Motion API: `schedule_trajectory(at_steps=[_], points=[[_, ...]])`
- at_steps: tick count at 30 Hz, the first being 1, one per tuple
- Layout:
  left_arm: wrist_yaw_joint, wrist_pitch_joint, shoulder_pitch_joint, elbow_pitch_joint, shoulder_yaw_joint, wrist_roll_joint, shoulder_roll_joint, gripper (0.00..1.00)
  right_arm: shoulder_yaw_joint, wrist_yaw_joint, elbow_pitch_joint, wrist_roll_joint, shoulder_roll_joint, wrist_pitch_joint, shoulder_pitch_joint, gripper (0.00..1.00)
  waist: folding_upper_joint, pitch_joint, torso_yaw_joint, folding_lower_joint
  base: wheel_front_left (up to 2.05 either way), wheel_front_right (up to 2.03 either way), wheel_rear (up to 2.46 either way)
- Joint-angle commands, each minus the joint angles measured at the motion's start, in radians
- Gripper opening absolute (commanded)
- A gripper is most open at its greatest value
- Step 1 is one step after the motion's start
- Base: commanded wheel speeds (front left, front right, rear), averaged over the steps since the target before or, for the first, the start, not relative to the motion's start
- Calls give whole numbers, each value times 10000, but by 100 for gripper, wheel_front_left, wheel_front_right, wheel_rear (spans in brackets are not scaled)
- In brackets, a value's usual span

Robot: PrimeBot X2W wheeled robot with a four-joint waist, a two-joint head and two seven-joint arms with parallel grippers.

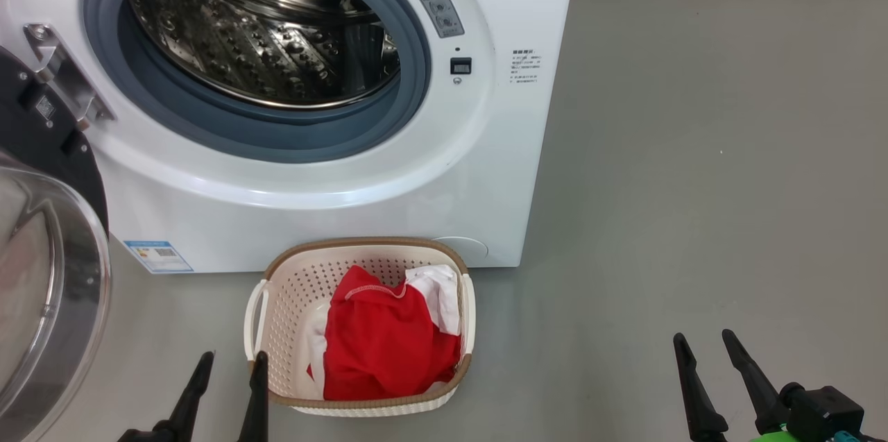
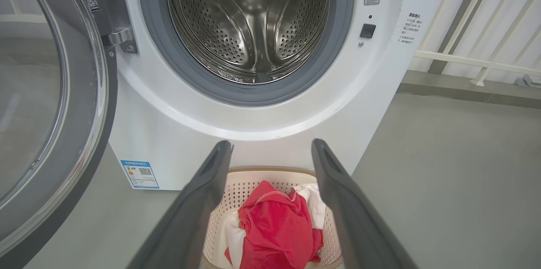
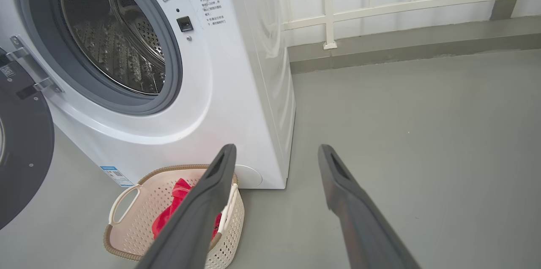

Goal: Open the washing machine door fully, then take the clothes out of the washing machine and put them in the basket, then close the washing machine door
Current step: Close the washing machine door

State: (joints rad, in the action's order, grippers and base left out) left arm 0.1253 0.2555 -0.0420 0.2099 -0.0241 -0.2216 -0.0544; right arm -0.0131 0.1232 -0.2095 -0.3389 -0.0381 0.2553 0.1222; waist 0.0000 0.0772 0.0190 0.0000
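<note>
Big white boxy front-loading washing machine [image 1: 333, 220] at the upper left of the head view, standing on a grey floor [image 1: 694, 150], porthole uncovered, perforated steel drum [image 1: 263, 26] in plain sight inside a grey-blue rubber gasket [image 1: 277, 137]. Large round washing machine door [image 1: 41, 255], glossy black rim and bulging clear glass bowl, swung wide on its metal hinge [image 1: 62, 74] at the left edge, well clear of the opening. Small cream-white perforated plastic basket [image 1: 291, 303] with a brown woven-look rim down on the floor just before the machine's front, below the porthole. Bright red clothes [image 1: 388, 345] with white trim, plus some white fabric, heaped inside that basket.

At the lower left, left gripper [image 1: 234, 359], two long dark fingers spread wide, grasping nothing. Inner finger [image 1: 258, 386] just beside the basket's left handle, contact impossible to judge. Clothes to the right of those fingers, behind the basket wall. At the lower right, right gripper [image 1: 703, 338], likewise released and holding nothing, over the floor, well apart from basket and clothes.

In the left wrist view: spread fingers of the left gripper [image 2: 271, 144] framing the basket [image 2: 241, 188] and the red clothes [image 2: 274, 226]. Above them, the drum [image 2: 249, 24] seen straight on, with a blue label sticker [image 2: 140, 174] low on the machine and the door [image 2: 42, 104] at the left.

In the right wrist view: right gripper [image 3: 277, 147] parted over the floor. Finger on that view's left [image 3: 203, 205] crossing in front of the basket [image 3: 127, 226] and hiding part of the clothes [image 3: 179, 191]. Behind, the machine's white side wall [image 3: 270, 70] and a white railing [image 3: 380, 5].
</note>
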Motion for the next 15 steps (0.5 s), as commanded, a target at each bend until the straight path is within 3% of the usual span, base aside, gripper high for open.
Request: schedule_trajectory(at_steps=[1,15], points=[[54,63,218,-230,-271,-81,-128,100,259,75,229,182,-130,65,-256,100,0,-19,-6,0,-30,30,0],[54,63,188,-271,-207,-153,-109,100,263,75,251,208,-129,65,-204,100,0,-34,8,0,-2,2,0]])
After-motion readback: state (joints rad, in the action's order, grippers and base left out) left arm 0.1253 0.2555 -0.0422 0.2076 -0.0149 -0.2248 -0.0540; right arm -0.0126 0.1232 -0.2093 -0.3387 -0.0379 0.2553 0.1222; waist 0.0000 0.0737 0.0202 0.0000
